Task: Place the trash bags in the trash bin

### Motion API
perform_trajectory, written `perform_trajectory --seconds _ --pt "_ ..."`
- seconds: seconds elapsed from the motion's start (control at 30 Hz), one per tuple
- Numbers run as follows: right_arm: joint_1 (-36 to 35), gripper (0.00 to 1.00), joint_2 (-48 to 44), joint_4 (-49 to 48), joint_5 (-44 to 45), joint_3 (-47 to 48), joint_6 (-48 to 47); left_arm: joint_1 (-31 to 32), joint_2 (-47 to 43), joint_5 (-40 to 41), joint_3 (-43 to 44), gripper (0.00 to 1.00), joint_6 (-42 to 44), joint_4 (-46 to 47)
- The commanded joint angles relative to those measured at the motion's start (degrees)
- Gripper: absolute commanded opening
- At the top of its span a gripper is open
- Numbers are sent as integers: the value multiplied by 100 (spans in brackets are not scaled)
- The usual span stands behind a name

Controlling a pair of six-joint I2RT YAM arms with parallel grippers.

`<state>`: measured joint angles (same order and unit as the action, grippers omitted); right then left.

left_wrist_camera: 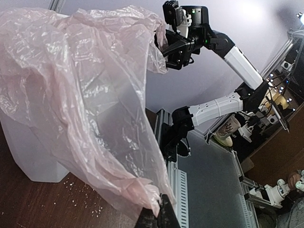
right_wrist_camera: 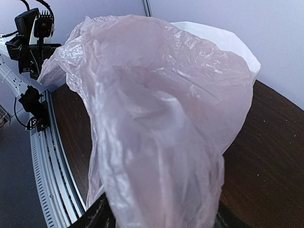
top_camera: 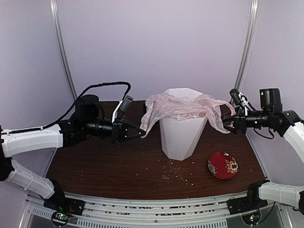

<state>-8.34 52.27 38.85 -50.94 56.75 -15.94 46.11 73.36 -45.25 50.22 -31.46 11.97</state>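
Note:
A pale pink translucent trash bag (top_camera: 180, 107) lies draped over the mouth of the tall white trash bin (top_camera: 183, 135) at mid-table, hanging down both sides. My left gripper (top_camera: 141, 133) is shut on the bag's left end; in the left wrist view the film (left_wrist_camera: 85, 95) bunches into the pinched fingertips of that gripper (left_wrist_camera: 159, 216). My right gripper (top_camera: 230, 126) is at the bag's right end. In the right wrist view its fingers (right_wrist_camera: 97, 213) stand wide apart and the bag (right_wrist_camera: 156, 118) hangs loosely between them. The bin's rim (right_wrist_camera: 228, 42) shows behind.
A round red patterned object (top_camera: 223, 165) lies on the brown table right of the bin. Crumbs (top_camera: 175, 173) are scattered in front of the bin. A slotted metal rail (top_camera: 156, 202) runs along the near edge.

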Motion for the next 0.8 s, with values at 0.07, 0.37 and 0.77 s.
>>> perform_trajectory --seconds 0.07,0.37,0.77 --pt "34 61 12 594 -256 357 -229 79 257 -165 134 0 338 -137" --pt "45 64 -25 1314 139 1033 -472 194 249 120 491 0 1082 -1433" --pt "48 1 -218 325 1521 -145 -134 189 773 1407 458 0 1102 -1794"
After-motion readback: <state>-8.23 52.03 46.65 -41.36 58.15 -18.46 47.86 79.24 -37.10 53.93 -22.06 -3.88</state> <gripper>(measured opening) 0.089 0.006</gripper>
